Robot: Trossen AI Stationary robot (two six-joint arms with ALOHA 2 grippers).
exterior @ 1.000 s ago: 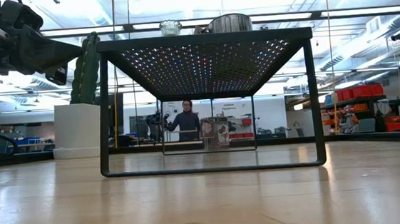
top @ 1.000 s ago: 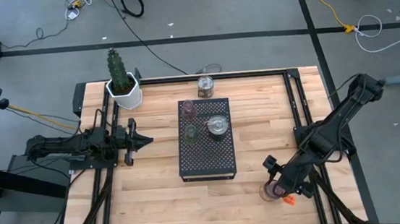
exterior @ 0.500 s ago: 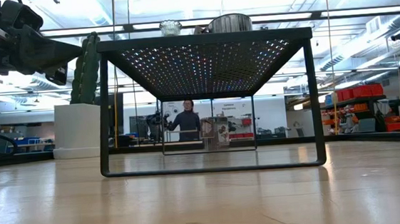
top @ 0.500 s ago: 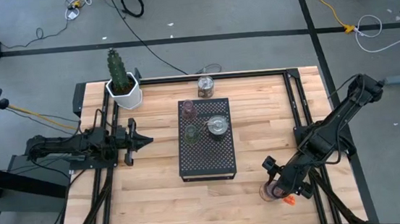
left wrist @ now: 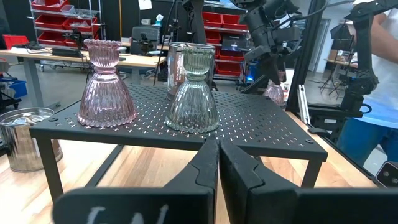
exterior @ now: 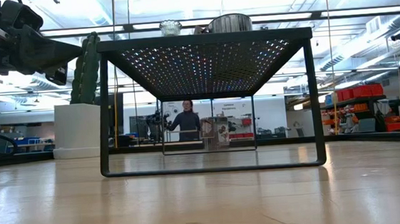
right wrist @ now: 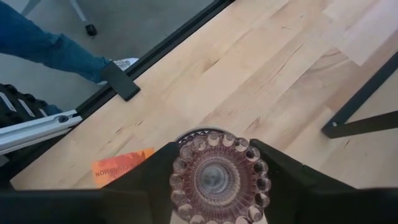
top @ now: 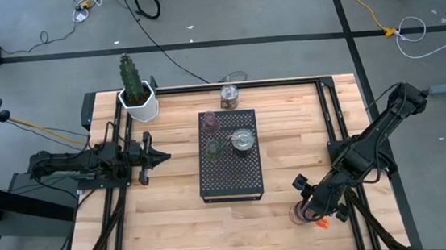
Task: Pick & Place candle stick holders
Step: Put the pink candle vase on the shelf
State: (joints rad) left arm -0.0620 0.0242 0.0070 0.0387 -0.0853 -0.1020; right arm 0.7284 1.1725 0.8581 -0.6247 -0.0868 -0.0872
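A pink candle stick holder stands at the table's near right, between the fingers of my right gripper, which is shut on it. An orange tag lies beside it. On the black perforated rack stand another pink holder, a green holder and a wider silvery holder. One more silvery holder stands on the table at the far edge. My left gripper is shut and empty, left of the rack. My right gripper has the pink holder's scalloped top rim between its two fingers, one on each side. The fingers come from above, pointing down. The holder is upright; I cannot tell whether its base rests on the table.
A white pot with a cactus stands at the far left corner. The rack fills the table's middle, with bare wood on both sides. A person's leg and shoe show beyond the table's near right edge.
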